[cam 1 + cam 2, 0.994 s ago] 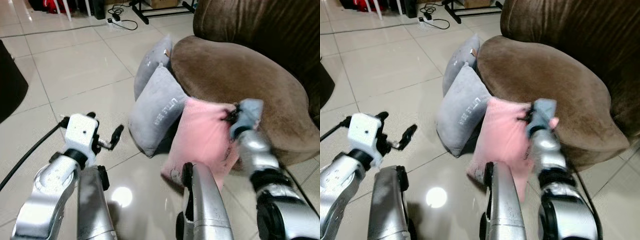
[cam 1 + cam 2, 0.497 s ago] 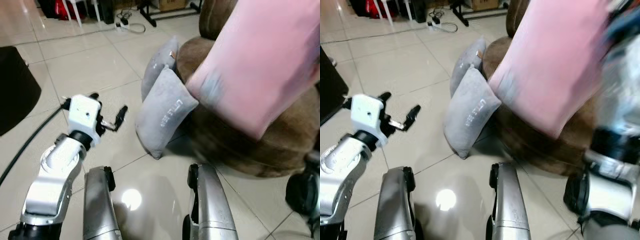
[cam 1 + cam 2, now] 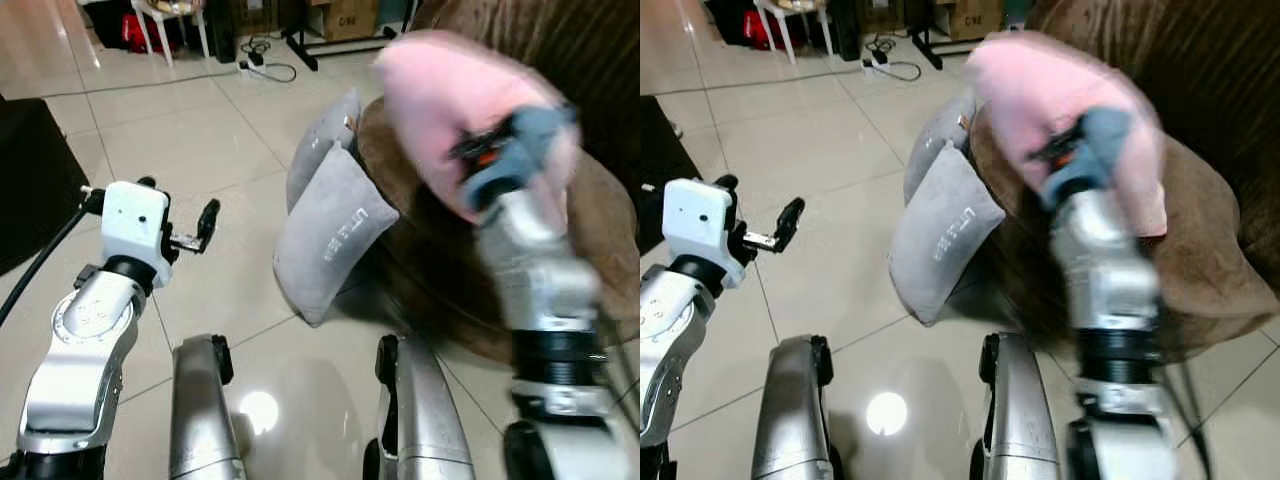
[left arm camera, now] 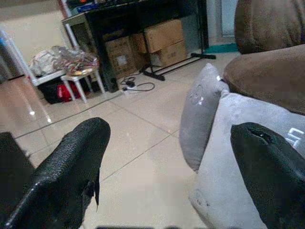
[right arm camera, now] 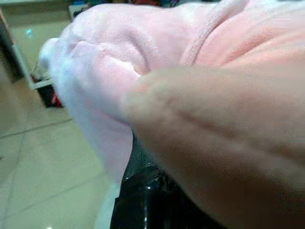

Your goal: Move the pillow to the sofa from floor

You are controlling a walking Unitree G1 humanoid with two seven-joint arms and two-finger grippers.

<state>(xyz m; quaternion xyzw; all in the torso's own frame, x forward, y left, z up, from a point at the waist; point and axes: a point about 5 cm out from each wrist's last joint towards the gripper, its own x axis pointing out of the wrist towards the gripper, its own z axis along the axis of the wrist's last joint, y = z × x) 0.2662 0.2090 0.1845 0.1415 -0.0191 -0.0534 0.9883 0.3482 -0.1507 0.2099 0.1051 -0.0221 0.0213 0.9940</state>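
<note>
The pink pillow (image 3: 445, 105) is off the floor, held blurred over the seat of the brown sofa (image 3: 590, 215). My right gripper (image 3: 488, 158) is shut on the pillow's near side; in the right wrist view the pink fabric (image 5: 114, 71) bunches over one black finger (image 5: 143, 200). My left gripper (image 3: 185, 212) hovers over the tiled floor to the left, open with nothing in it. In the left wrist view its fingers (image 4: 71, 167) stand wide apart.
Two grey pillows (image 3: 330, 235) (image 3: 322, 135) lean on the sofa's front on the floor. A power strip with cables (image 3: 262, 65), a white chair (image 3: 170, 15) and cardboard boxes (image 4: 159, 40) lie at the back. A dark object (image 3: 30, 180) is at the left.
My right gripper lifted the pink pillow from the floor beside the sofa, swung it high, and now holds it lower over the seat. The left arm has risen a little.
</note>
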